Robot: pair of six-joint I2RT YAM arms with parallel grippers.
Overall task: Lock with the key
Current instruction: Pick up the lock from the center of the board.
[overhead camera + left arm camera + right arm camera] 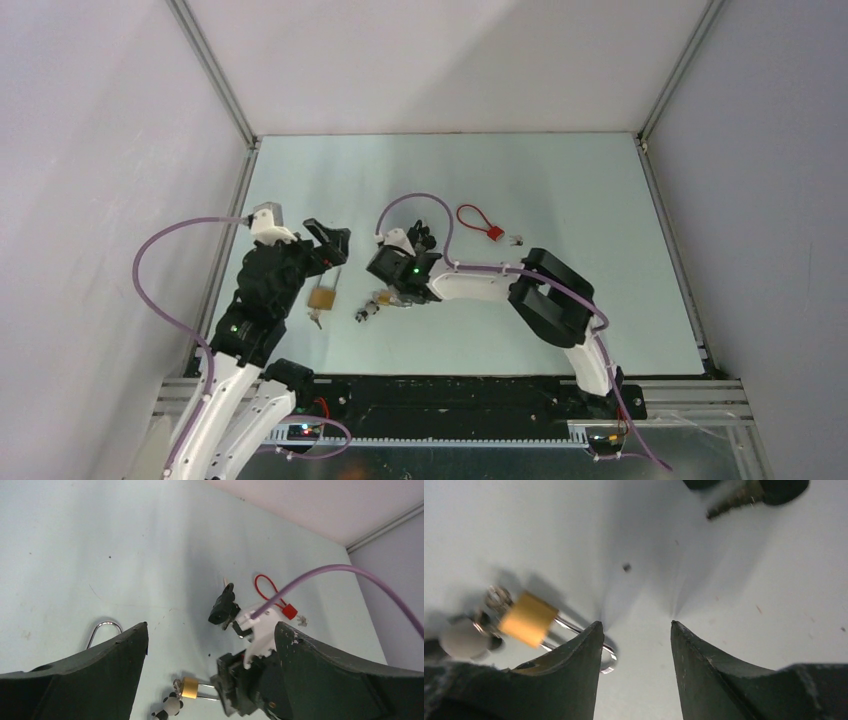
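Small brass padlock [528, 619] is lying flat on the table [450, 170], with a black-and-white charm [172, 706] trailing from the end opposite its shackle. The right gripper [636, 625] is hovering directly over that shackle, its fingers parted with nothing between them. One fingertip [591, 635] is sitting right at the shackle's loop, though I cannot tell whether they are touching. A dark-headed key [736, 497] is lying farther out than this padlock, ahead of the parted fingers. To the left of this padlock, a larger brass padlock [321, 297] is resting, and the left gripper [211, 630] is hanging above it, spread wide and holding nothing. Well apart from the small padlock, toward the far right, a red cable lock [480, 220] is lying.
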